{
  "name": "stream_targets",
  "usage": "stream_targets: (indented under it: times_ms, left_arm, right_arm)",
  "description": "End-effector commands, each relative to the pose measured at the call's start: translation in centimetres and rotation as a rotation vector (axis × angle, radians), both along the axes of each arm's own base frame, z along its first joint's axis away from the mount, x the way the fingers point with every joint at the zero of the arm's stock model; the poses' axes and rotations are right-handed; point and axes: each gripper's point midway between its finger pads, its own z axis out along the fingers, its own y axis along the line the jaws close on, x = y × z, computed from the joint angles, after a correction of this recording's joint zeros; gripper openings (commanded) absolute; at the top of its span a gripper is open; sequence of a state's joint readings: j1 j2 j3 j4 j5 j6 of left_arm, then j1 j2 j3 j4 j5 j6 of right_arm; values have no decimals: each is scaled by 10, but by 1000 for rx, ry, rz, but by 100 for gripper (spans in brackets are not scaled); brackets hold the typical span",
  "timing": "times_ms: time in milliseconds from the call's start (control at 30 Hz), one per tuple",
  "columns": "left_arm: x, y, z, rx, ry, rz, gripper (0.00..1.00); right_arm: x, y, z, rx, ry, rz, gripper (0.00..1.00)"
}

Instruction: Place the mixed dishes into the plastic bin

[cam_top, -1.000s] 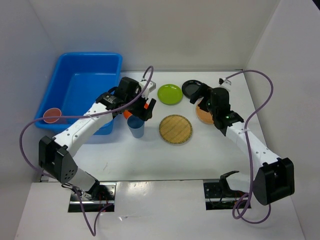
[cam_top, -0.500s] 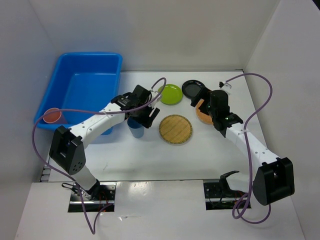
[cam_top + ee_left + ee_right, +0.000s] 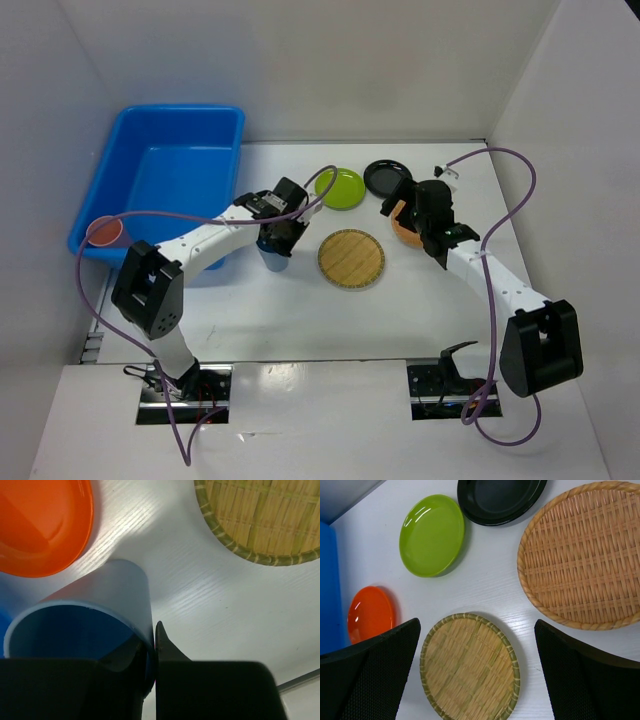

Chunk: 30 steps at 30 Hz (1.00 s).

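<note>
1 bin (image 3: 150, 190) at 10 o'clock, 1 pink cup (image 3: 103, 232) at its 7 o'clock corner. Left jaws, lower than before, pinch the 1 blue cup (image 3: 272, 260). On the bench (image 3: 300, 310): 1 orange plate (image 3: 370, 614), 1 green plate (image 3: 340, 187), 1 black plate (image 3: 385, 176), 2 woven plates (image 3: 470, 672) (image 3: 582, 555). Right jaws spread.

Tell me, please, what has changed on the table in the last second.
The left hand came down toward the near edge onto the blue cup; a finger now sits at its rim, grip unclear. The right hand barely shifted above the tan woven plate. No dish visibly moved.
</note>
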<state>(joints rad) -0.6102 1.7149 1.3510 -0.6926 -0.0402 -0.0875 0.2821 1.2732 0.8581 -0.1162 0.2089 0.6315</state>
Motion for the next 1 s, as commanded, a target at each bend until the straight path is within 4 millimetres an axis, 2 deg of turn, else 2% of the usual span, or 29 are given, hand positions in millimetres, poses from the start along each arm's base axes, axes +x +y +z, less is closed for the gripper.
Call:
stream_targets:
  times_ms: [0,67,100,167,233,300,333,367,433,500,567,600,633,667,700,767,800,867,900,967]
  left_arm:
    - [10,0,20,-8,-53,41,2]
    - [12,2,38,-15,-85,63,0]
    - [13,1,58,-41,-112,71,0]
    - [15,-1,83,-76,-151,80,0]
    - [18,0,122,-128,-235,99,0]
    - [25,17,153,-147,-322,150,0]
    - [30,23,165,-166,-354,184,0]
    - [39,37,183,-184,-397,236,0]
    - [49,58,201,-169,-451,305,0]
    - [63,95,216,-137,-500,414,0]
    - [71,121,224,-126,-526,474,0]
    - [78,150,228,-106,-543,550,0]
    - [80,162,236,-109,-560,569,0]
    - [84,191,241,-95,-578,642,0]
    - [84,205,243,-90,-578,673,0]
    - [86,230,239,-78,-570,732,0]
    - [84,256,239,-60,-575,794,0]
    - [83,276,233,-50,-553,838,0]
    - [78,297,227,-37,-541,899,0]
    - [72,319,221,-17,-531,956,0]
  right_arm:
    - [8,-6,10,-2,-31,-35,99]
    - [8,-6,10,-2,-31,-35,99]
    - [6,-6,5,-5,-21,-35,99]
    - [4,-7,0,1,-9,-40,99]
    - [2,-7,-4,-2,0,-40,99]
    - [2,-5,-6,11,0,-37,99]
    - [0,-4,-13,11,19,-28,99]
    - [1,-1,-12,13,11,-9,99]
    - [0,8,-10,28,6,43,99]
    - [0,14,-8,38,0,81,99]
    - [0,18,-9,41,-7,106,99]
    - [-1,19,-5,47,-15,114,99]
    - [-2,19,-8,47,-15,114,99]
    - [-3,20,-4,54,-23,123,99]
    - [-3,22,-4,49,-23,137,99]
    - [-5,25,-4,58,-21,153,99]
    - [-5,27,-4,64,-19,163,99]
    - [-8,28,-9,59,-9,177,99]
    - [-11,26,-15,44,1,184,99]
    - [-11,27,-15,32,0,203,99]
